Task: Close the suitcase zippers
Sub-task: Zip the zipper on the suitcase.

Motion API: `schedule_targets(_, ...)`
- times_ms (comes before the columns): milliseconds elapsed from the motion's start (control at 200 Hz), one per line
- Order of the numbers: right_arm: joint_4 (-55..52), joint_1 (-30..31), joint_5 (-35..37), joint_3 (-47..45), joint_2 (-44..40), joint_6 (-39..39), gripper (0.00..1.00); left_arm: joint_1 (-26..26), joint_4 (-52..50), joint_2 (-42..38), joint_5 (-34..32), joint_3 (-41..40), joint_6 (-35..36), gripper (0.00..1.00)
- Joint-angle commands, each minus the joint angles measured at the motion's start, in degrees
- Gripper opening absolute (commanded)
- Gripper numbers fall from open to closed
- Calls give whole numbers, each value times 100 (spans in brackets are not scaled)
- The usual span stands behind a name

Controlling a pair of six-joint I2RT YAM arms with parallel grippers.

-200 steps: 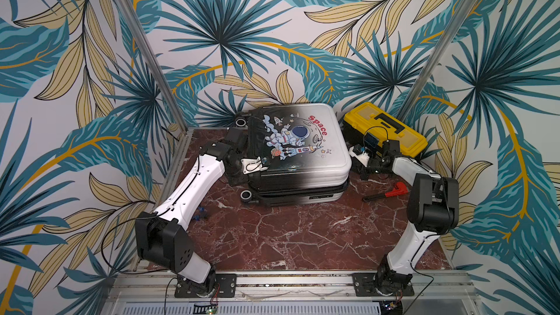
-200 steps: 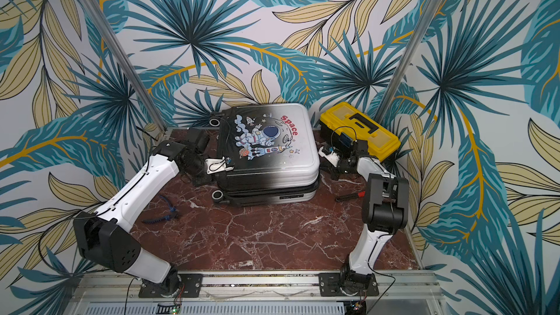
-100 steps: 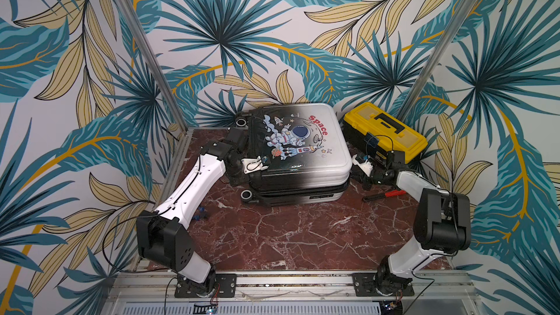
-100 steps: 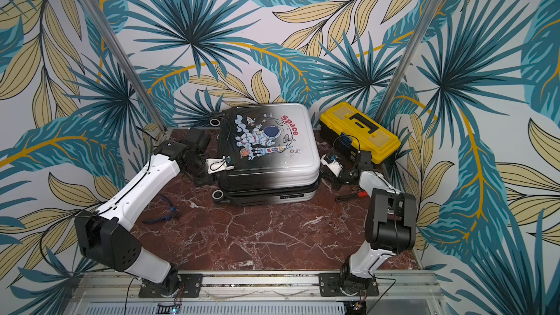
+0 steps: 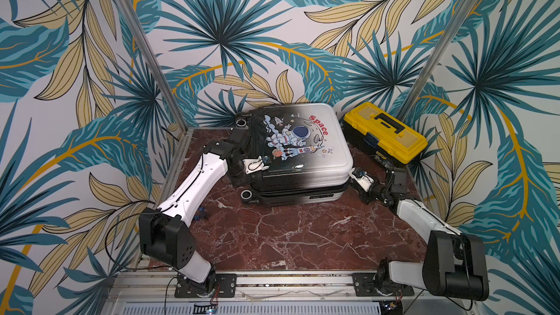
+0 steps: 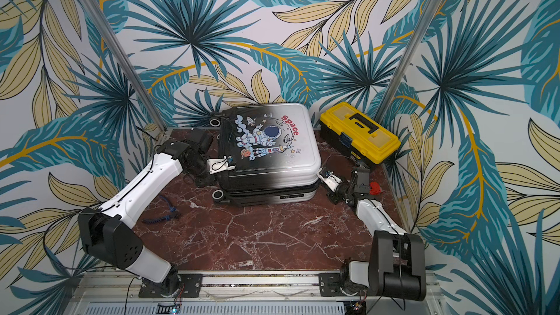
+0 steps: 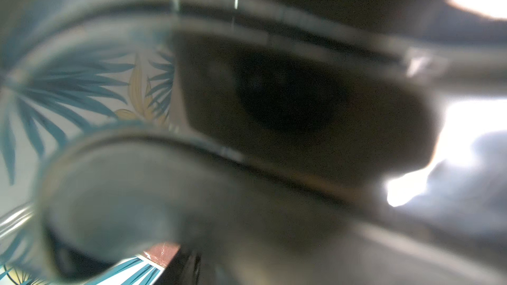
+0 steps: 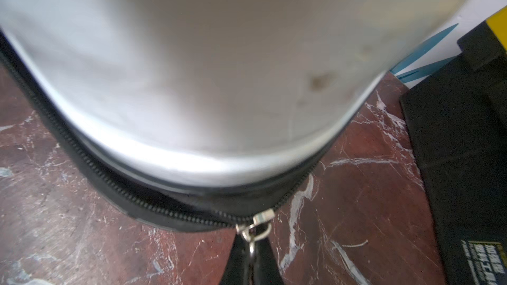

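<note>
**Zipper pull pinched at the suitcase's front right corner**

The suitcase (image 5: 303, 146) is laid flat at the back of the worktop (image 5: 288, 237), lid up. The yellow toolbox (image 5: 385, 128) stands just beside its right side. The right tool (image 8: 251, 245) is closed on the metal zipper pull (image 8: 256, 228), at the rounded corner where the black zipper track (image 8: 109, 179) bends. The left tool (image 5: 256, 163) is set against the suitcase's left edge, with one finger on the lid. Whether it is clamped cannot be told, as the left wrist view is blurred.

The pull is best drawn along the track, low and close to the shell. Its line should be turned with the curve so that the slider is not cocked, and the case should be braced from the left. Little room is left between case and toolbox, and a red-handled item (image 6: 375, 187) lies near the right arm. More open room is offered by the front of the worktop.
</note>
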Motion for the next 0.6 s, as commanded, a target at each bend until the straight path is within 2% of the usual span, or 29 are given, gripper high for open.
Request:
schedule_targets(0, -428, 621, 653, -371, -227, -128, 0, -32, 776, 66, -75, 290, -1264, 43)
schedule_targets(295, -398, 1385, 1336, -813, -928, -188, 0, -244, 775, -146, -5, 231, -1492, 45)
schedule_targets(486, -621, 1798, 1297, -848, -1166, -84, 0, -460, 771, -213, 164, 102, -1526, 45)
schedule_targets(596, -938, 2263, 1396, -767, -1330, -57, 0, -486, 774, -168, 228, 125, -1572, 45)
